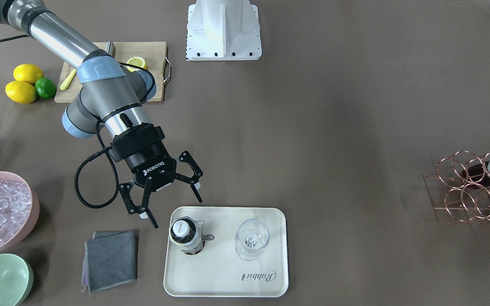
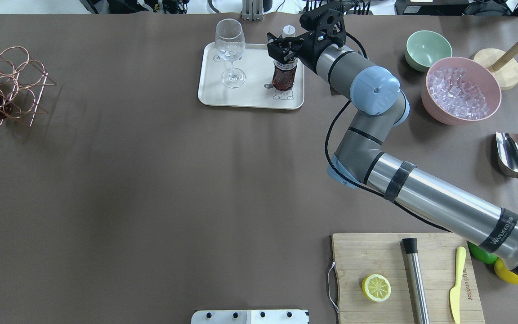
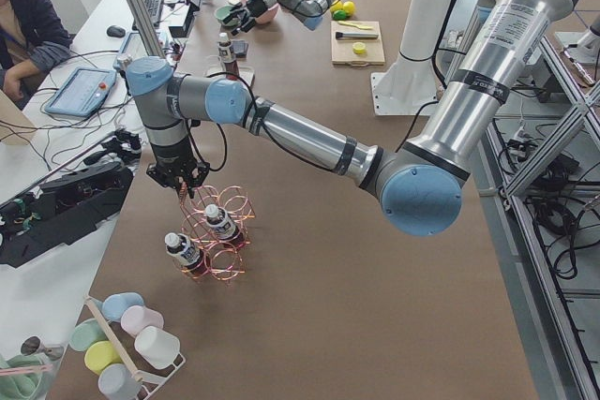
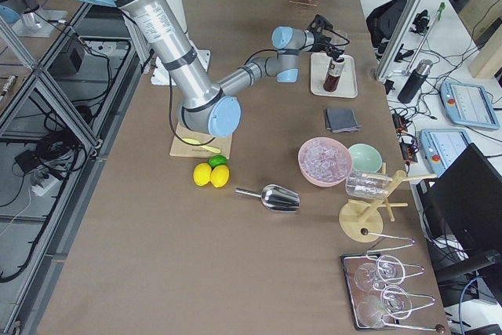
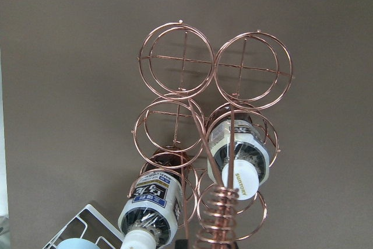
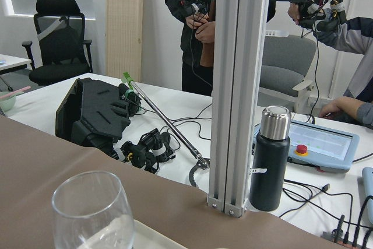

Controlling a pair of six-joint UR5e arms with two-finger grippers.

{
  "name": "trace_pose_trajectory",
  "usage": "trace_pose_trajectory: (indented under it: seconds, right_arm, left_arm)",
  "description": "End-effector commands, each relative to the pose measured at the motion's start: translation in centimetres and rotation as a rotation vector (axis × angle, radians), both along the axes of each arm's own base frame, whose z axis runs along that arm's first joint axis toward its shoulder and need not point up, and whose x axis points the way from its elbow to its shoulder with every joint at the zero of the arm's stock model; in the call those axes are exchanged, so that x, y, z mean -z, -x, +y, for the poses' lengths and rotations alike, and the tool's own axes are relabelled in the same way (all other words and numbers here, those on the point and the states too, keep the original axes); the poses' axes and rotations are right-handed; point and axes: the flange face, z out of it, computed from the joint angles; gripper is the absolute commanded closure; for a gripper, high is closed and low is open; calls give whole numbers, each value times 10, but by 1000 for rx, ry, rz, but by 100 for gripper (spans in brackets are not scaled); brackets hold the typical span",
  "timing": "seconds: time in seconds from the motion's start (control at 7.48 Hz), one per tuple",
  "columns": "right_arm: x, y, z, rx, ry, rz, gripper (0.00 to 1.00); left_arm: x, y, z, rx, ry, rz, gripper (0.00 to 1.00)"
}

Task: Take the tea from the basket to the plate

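While tea (image 1: pixel 185 234) stands on plate (image 1: pixel 223 263) | right fingers (image 1: pixel 195 187) spread, clear of it | left fingers (image 3: pixel 176 177): clear of it

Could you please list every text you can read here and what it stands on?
"ROBOTIQ": on the black body of the right gripper.
"Rabbit": on the cream rectangular tray.
Labels on the clear plastic tea bottles in the copper wire rack: too blurred to read.
Lettering on the wooden cutting board: too small to read.
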Motion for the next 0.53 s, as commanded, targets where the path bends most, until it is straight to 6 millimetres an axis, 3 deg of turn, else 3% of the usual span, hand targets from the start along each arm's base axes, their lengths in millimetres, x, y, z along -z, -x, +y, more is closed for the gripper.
trace_pose_trajectory:
  seconds: [0.0,0.13,0.27,0.4]
  right_arm:
    - [15,-87,73,66,160,108,0]
    - [-6,-113,100,85,257,135,0]
    - [-37,-134,114,105,362,157,0]
    - [-78,-173,105,121,511,217,0]
  left_arm:
    - [-7,-2,-6,25,-9,3,100]
    - [-8,-2,-6,25,-7,3,100]
    - [-11,-3,-5,25,-4,3,100]
    - [-11,-4,-5,26,-3,1,100]
